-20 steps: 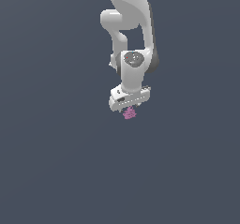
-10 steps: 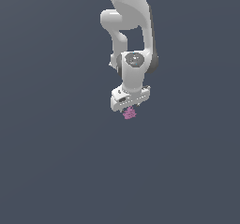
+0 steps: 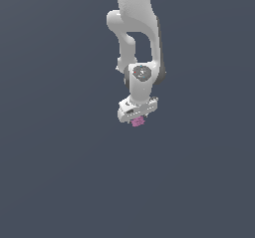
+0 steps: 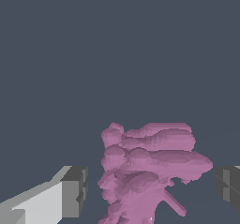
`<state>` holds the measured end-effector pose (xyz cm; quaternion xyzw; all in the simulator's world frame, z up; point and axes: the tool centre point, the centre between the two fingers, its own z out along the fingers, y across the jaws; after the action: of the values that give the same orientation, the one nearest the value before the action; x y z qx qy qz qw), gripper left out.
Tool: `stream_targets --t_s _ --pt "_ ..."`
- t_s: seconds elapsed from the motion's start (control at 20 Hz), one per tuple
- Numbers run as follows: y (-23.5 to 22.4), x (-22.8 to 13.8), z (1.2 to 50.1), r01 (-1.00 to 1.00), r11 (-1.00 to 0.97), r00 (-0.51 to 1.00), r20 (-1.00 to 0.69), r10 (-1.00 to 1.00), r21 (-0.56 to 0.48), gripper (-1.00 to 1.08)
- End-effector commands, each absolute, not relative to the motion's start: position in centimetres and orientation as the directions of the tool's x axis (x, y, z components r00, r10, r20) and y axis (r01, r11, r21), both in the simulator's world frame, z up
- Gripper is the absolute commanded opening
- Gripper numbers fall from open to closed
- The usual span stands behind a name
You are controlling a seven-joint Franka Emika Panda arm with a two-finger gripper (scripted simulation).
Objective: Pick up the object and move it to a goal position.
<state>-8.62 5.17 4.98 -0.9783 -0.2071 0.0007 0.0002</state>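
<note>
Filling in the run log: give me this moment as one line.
arm: over object | pincer: open, straddling pink ridged object | fingers: clear of it both sides | grasp: not yet made

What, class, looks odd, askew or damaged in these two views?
Nothing stands out. The ridged pink object sits between the open gripper's fingers, with gaps on both sides; it looks whole, just irregular in shape.
</note>
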Motion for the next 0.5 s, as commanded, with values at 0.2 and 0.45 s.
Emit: stream_targets --t_s 0.2,0.45 --pt "5.18 -8.55 4.03 0.406 -0.914 0.914 0.000 0.406 0.000 -1.00" --pt "5.18 -8.55 4.03 0.406 -0.914 0.914 0.000 0.406 0.000 -1.00"
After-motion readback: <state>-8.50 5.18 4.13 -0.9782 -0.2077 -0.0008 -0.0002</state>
